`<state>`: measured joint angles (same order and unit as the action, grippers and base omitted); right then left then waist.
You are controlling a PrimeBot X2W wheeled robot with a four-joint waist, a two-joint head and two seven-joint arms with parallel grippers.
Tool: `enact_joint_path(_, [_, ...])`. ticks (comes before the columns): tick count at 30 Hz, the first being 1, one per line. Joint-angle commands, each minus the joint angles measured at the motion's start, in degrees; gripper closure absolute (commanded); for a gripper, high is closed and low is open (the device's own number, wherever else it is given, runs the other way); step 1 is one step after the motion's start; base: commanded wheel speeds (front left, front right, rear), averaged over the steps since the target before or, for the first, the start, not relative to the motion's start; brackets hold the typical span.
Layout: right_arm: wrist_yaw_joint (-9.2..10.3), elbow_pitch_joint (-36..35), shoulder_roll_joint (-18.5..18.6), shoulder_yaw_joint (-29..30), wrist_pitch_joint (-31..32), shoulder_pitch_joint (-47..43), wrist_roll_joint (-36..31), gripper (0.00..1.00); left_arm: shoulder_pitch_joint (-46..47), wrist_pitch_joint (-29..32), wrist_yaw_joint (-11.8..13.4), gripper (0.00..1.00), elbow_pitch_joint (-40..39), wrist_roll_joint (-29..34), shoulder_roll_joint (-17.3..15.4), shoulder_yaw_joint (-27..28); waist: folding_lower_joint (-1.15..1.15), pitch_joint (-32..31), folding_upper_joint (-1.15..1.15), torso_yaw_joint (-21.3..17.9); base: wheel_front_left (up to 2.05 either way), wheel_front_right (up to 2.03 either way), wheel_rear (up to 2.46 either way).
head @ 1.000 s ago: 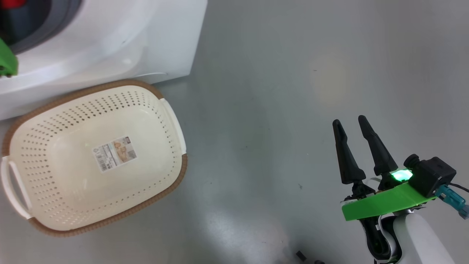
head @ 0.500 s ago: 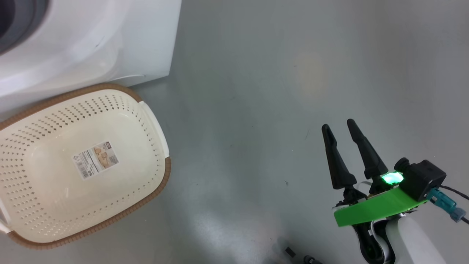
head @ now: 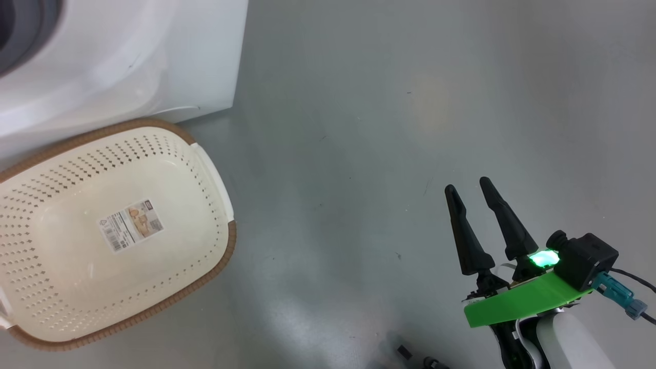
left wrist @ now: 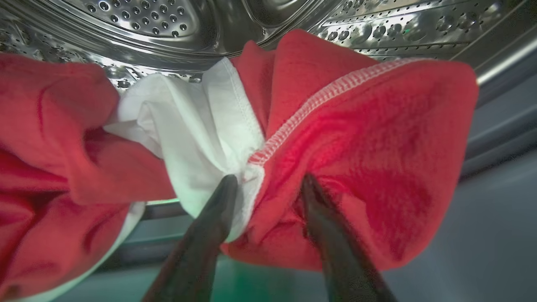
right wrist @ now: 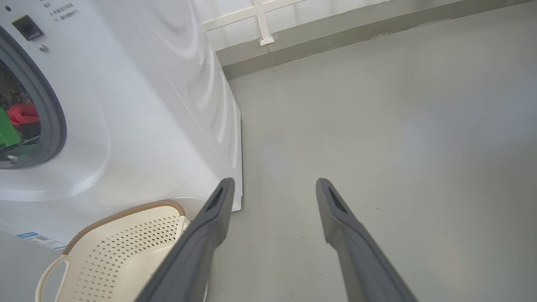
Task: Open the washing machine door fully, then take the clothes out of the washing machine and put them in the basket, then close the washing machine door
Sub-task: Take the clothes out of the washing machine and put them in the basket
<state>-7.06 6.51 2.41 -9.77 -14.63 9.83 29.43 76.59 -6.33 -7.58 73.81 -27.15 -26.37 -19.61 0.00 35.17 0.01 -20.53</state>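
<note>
Inside the washing machine (head: 128, 51), red clothes (left wrist: 377, 138) with a white piece lie bunched against the perforated steel drum (left wrist: 147, 16). My left gripper (left wrist: 268, 182) is pushed into them, its jaws apart with a fold of red and white fabric between them. A bit of the clothes (right wrist: 23, 114) shows through the round opening in the right wrist view. The cream basket (head: 220, 256) sits on the floor before the machine with nothing but a paper label inside. My right gripper (head: 467, 185) hangs open over bare floor to the right. The washing machine door is out of view.
Grey floor (head: 359, 128) stretches right of the machine and the basket. In the right wrist view a wall base and white frame (right wrist: 264, 25) run behind the washing machine (right wrist: 147, 105), and the basket (right wrist: 126, 214) stands by the machine's front corner.
The head camera has turned, so the machine and the basket sit further left in its picture. The right gripper stays open in the same pose.
</note>
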Motion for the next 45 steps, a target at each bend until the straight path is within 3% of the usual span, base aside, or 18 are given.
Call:
enact_joint_path(1, [-0.43, -1.3, 0.5, -0.9, -0.4, -0.8, 0.8, 0.00, 0.7, 0.1, 0.1, 1.00, -1.2, -0.7, -2.7, 0.1, 0.00, 0.0, -0.01, 0.1, 0.00, 0.00, 0.00])
enact_joint_path(13, [-0.43, -1.3, 0.5, -0.2, -0.4, -0.3, -0.5, 0.00, -0.7, -5.0, 0.1, 1.00, -3.2, -4.1, -1.3, -2.7, 0.00, -1.3, -0.01, 2.0, 0.00, 0.00, 0.00])
enact_joint_path(19, [-0.43, -1.0, 0.5, 1.0, -0.4, -0.5, -2.2, 0.00, -3.1, -8.5, 0.1, 1.00, -4.9, -6.0, 0.2, -1.1, 0.00, -3.6, -0.01, 4.5, 0.00, 0.00, 0.00])
enact_joint_path(27, [-0.43, -0.7, 0.5, 2.6, -0.4, -0.6, -4.5, 0.00, -11.5, -8.6, 2.5, 1.00, -19.6, -3.7, 1.9, 6.8, 0.00, -6.2, -0.01, 8.0, 0.00, 0.00, 0.00])
enact_joint_path(34, [-0.43, -0.4, 0.5, 3.8, -0.4, -1.5, -7.1, 0.00, -23.8, -8.7, 3.1, 1.00, -34.5, 4.8, 7.0, 16.6, 0.00, -8.8, -0.01, 11.2, 0.00, 0.00, 0.00])
enact_joint_path(45, [-0.43, -0.4, 1.8, 5.5, -0.4, -3.2, -8.3, 0.00, -36.2, -8.7, 0.9, 1.00, -50.0, 14.9, 17.4, 26.8, 0.00, -11.6, -0.01, 15.4, 0.00, 0.00, 0.00])
